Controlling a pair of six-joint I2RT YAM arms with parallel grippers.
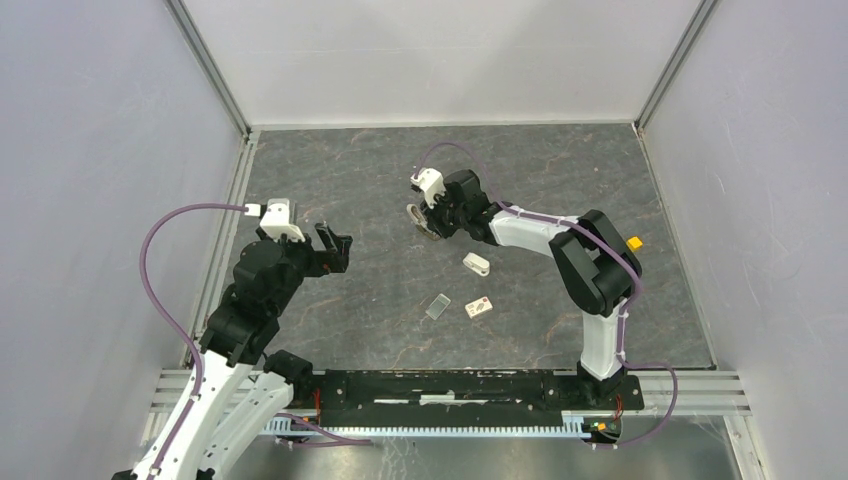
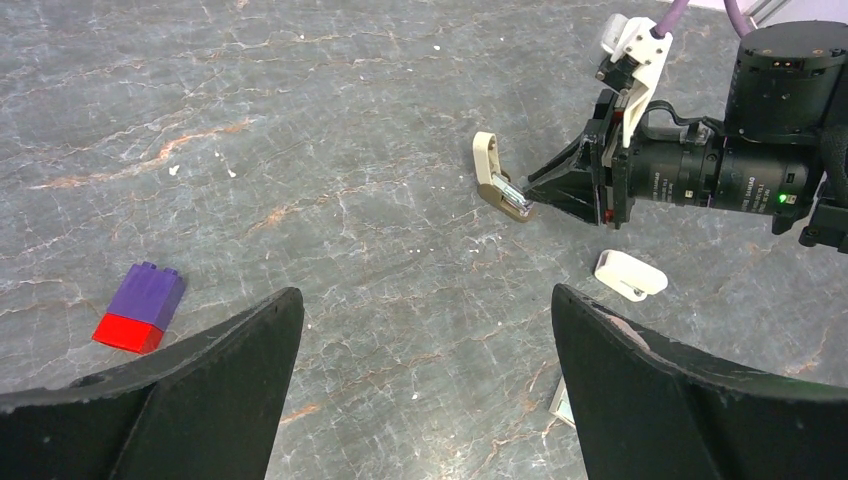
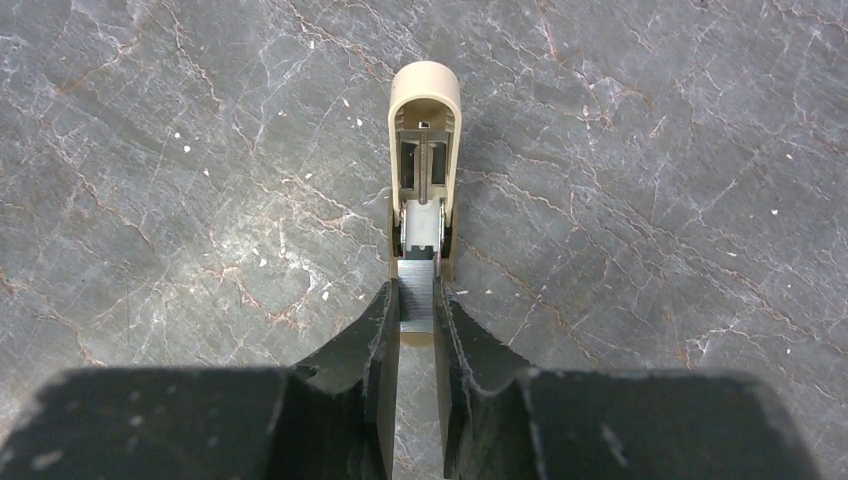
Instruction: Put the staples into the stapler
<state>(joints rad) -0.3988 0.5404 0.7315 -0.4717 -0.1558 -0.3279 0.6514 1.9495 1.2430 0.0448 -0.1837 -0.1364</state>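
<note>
Item: right gripper [image 3: 416,302], fingers pressed together on a ribbed silver strip [image 3: 417,275] at the near end of the stapler [image 3: 425,120]. Whether that strip is a stick of staples or the magazine rail itself cannot be told. Position, right wrist view: the stapler lies at 12 o'clock from the pincer and touches it through the strip. Its long axis runs 12 to 6, in line with the fingers, and its rounded beige end points to 12. The cover is open, with the spring and white pusher showing just beyond the strip. Judgement: the coming move turns on this alignment, since any push or slide must follow the 12–6 line. Location, top view: the stapler sits on the table [image 1: 330,160], centre, toward the far side. The right arm is the nearer. Left gripper [image 1: 335,246]: spread wide, holding nothing, at about 8 o'clock from the stapler and well apart. Loose stock: staple box [image 1: 479,307] and grey strip [image 1: 438,306], side by side, at about 5 o'clock from the stapler.
</note>
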